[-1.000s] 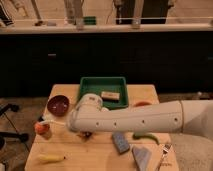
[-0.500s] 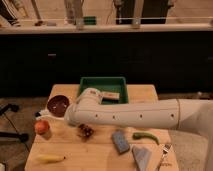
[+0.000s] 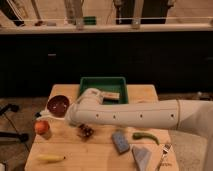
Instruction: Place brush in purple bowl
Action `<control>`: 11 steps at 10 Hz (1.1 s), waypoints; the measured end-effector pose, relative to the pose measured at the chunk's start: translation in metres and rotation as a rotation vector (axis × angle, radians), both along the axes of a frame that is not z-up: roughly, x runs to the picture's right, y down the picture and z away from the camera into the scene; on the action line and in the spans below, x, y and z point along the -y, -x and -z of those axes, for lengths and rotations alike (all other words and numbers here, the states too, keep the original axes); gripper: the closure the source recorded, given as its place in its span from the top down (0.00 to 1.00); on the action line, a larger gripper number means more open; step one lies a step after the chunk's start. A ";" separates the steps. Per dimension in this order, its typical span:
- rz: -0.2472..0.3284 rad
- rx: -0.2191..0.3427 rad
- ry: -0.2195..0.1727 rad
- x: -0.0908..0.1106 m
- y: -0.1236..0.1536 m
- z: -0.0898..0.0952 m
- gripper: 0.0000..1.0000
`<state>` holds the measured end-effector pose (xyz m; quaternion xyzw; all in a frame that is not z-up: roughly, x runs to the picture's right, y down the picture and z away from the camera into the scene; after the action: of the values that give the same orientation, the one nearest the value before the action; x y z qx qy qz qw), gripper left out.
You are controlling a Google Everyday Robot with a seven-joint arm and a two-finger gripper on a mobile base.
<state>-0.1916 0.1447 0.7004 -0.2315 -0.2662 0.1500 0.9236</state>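
Observation:
The purple bowl (image 3: 59, 105) sits at the table's left, round, dark and glossy inside. My white arm reaches in from the right, and its wrist ends right beside the bowl's right front rim. The gripper (image 3: 71, 116) is tucked under that wrist, mostly hidden, and shut. The brush does not show clearly. A slim pale bit (image 3: 39, 114) pokes out at the bowl's left front, and I cannot tell whether it is the brush or whether the gripper holds it.
A green tray (image 3: 87, 86) behind the arm holds a tan block (image 3: 111, 96). An orange fruit (image 3: 42, 127) and a banana (image 3: 50, 158) lie front left. A dark red clump (image 3: 86, 131), grey sponge (image 3: 120, 141), green pepper (image 3: 145, 136), cloth (image 3: 141, 156) and fork (image 3: 164, 152) lie in front.
The arm has shifted slightly back and left towards the bowl, uncovering the dark red clump that it hid a second ago. The bowl has not moved.

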 end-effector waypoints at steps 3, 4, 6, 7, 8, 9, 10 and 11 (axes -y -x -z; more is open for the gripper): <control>0.022 0.043 -0.016 0.016 0.010 -0.023 0.06; 0.023 0.051 -0.017 0.019 0.012 -0.029 0.06; 0.033 0.070 -0.022 0.026 0.021 -0.043 0.06; 0.033 0.080 -0.027 0.030 0.026 -0.049 0.06; 0.029 0.086 -0.036 0.036 0.029 -0.057 0.06; 0.025 0.093 -0.045 0.042 0.035 -0.068 0.06; 0.023 0.099 -0.053 0.047 0.041 -0.076 0.06; 0.020 0.103 -0.062 0.054 0.048 -0.088 0.06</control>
<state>-0.2398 0.0908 0.7880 -0.2127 -0.3154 0.1203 0.9170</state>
